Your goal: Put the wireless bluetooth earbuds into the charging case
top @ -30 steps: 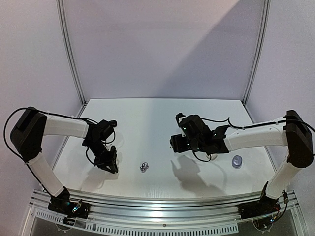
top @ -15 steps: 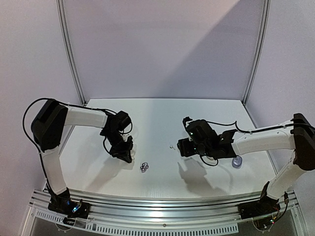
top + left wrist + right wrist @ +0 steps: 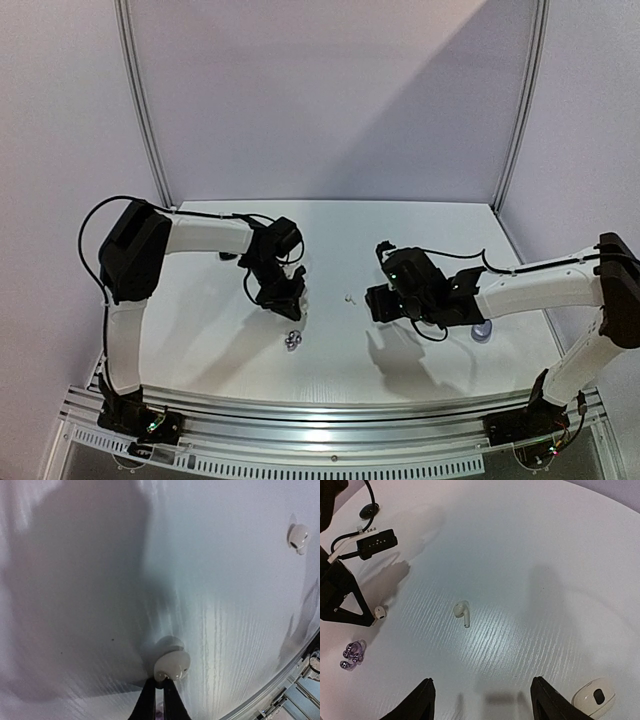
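My left gripper [image 3: 296,311] is shut on a small white earbud [image 3: 172,665], which it holds by the tips just above the table near the middle. The right wrist view shows that same earbud [image 3: 380,611] at the left gripper's tip [image 3: 370,617]. A white stemmed earbud [image 3: 461,611] lies loose on the table [image 3: 349,298] between the two arms. A pair of silvery earbuds [image 3: 293,341] lies nearer the front edge. My right gripper [image 3: 482,680] stands open over bare table, right of the stemmed earbud. A pale charging case [image 3: 595,696] sits beside its right finger.
A small bluish round case [image 3: 482,329] rests on the table under the right forearm. The left arm's black cable and connector box [image 3: 377,542] hang over the table. An aluminium rail [image 3: 330,405] runs along the near edge, and white walls close the other sides.
The left arm has swung from the table's left side toward the middle, its gripper shut. The right arm has shifted slightly right and lower, still open.
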Action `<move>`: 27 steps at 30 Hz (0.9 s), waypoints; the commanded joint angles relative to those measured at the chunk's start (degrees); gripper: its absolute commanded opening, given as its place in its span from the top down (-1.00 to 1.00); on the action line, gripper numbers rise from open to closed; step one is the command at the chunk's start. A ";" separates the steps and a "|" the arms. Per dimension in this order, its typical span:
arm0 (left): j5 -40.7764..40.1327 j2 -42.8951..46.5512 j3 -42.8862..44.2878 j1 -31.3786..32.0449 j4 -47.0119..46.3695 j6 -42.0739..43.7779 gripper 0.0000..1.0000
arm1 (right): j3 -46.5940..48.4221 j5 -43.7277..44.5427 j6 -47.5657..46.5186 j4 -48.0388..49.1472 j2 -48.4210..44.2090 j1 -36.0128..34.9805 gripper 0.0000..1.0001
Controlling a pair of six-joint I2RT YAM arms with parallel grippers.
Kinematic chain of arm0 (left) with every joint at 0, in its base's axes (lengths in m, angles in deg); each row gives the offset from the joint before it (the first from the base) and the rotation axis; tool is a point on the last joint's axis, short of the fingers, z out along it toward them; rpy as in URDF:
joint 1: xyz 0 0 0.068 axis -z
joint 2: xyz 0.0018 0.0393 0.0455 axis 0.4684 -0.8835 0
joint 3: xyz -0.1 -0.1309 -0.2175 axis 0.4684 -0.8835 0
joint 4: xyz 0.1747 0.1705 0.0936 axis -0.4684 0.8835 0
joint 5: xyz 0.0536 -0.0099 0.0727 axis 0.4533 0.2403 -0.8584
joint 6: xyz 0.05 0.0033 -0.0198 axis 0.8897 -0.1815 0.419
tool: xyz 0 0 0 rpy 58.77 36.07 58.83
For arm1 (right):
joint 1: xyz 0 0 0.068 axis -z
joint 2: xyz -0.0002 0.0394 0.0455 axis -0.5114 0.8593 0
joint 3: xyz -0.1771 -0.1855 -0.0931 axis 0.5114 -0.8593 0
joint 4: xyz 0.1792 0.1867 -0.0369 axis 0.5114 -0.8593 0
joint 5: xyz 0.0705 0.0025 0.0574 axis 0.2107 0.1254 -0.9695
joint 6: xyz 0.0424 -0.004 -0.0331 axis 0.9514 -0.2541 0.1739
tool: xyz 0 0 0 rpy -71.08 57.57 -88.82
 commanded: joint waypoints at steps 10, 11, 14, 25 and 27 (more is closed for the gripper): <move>-0.92 -8.97 8.85 5.65 -1.91 -1.22 0.85 | -1.48 2.33 -0.02 0.32 -3.79 -0.45 -0.32; -0.63 -9.45 9.54 5.96 -1.65 -1.68 0.84 | -1.54 2.37 -0.02 0.25 -3.92 -0.46 -0.32; 0.02 -10.40 10.16 6.48 -0.96 -3.09 0.81 | -1.94 2.71 0.10 -0.18 -4.27 -0.44 -0.33; 4.34 -6.80 10.29 7.02 1.13 -5.41 0.44 | -4.03 2.98 1.64 0.19 -7.20 0.42 -0.34; 4.95 -5.60 9.97 7.10 1.14 -5.23 0.44 | -4.03 2.42 1.98 0.18 -7.67 1.14 -0.35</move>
